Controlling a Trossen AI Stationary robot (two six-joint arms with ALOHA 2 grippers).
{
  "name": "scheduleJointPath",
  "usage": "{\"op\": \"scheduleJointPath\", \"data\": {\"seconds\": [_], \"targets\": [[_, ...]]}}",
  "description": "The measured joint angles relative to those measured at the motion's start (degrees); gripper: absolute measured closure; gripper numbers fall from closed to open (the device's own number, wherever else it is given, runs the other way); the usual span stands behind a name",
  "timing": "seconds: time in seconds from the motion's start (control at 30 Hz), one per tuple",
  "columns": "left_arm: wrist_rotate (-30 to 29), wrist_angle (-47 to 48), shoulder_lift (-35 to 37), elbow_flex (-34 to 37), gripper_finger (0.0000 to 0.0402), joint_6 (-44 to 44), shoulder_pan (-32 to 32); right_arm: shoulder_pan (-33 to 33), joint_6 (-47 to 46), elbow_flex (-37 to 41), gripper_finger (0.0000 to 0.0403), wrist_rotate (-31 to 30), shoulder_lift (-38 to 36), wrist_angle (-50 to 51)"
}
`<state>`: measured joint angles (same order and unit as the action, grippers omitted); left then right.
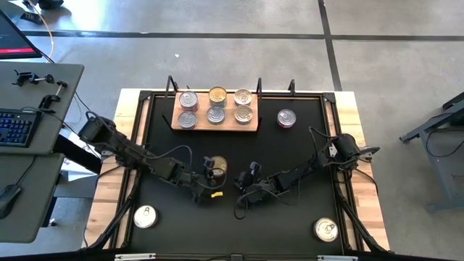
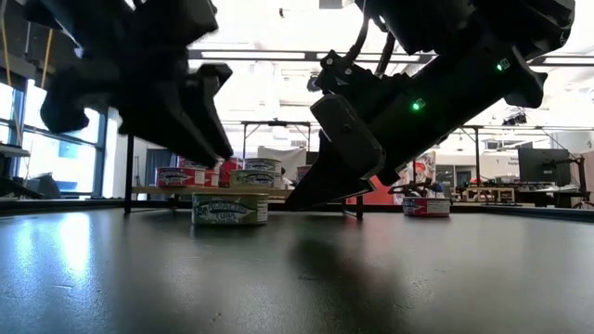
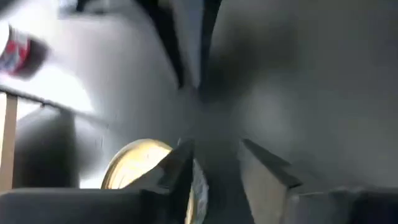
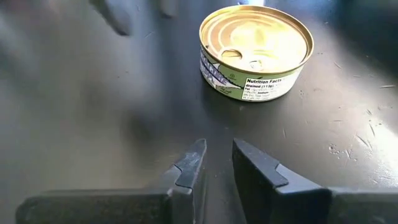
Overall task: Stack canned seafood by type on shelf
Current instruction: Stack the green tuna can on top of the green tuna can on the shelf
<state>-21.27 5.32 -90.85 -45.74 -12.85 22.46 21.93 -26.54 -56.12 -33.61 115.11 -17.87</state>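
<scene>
While six tins sit on the shelf (image 1: 214,119), a gold tin (image 1: 215,166) lies on the black mat (image 1: 290,156), nearer the arms, between the left gripper (image 1: 208,185) and right gripper (image 1: 245,190). Low view: both hang just off the mat, windows behind. Left wrist: fingers (image 3: 180,171) parted, empty, tin beside. Right wrist: fingers (image 4: 186,165) slightly apart, empty.
</scene>
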Motion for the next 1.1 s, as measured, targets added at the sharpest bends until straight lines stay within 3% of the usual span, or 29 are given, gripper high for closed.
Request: {"op": "scheduleJointPath", "data": {"seconds": [0.17,0.3,0.5,0.7,1.1], "targets": [[-3.5,1.1,-3.4,0.0,0.0223,-1.4,-1.3,0.0,-0.2,0.0,0.0332,0.0,0.0,-0.1],[-7.1,3.3,-6.9,0.0,0.0213,-2.4,-1.5,0.0,-0.2,0.0,0.0332,0.0,0.0,-0.1],[-17.3,3.5,-10.9,-0.2,0.0282,-2.4,0.4,0.0,-0.1,0.0,0.0332,0.0,0.0,-0.1],[-20.5,4.0,-12.3,-0.3,0.0389,-2.2,0.9,0.0,0.0,0.0,0.0332,0.0,0.0,-0.1],[-20.9,6.6,-6.7,0.2,0.0401,-1.5,2.5,0.0,0.0,0.0,0.0332,0.0,0.0,0.0]]}}
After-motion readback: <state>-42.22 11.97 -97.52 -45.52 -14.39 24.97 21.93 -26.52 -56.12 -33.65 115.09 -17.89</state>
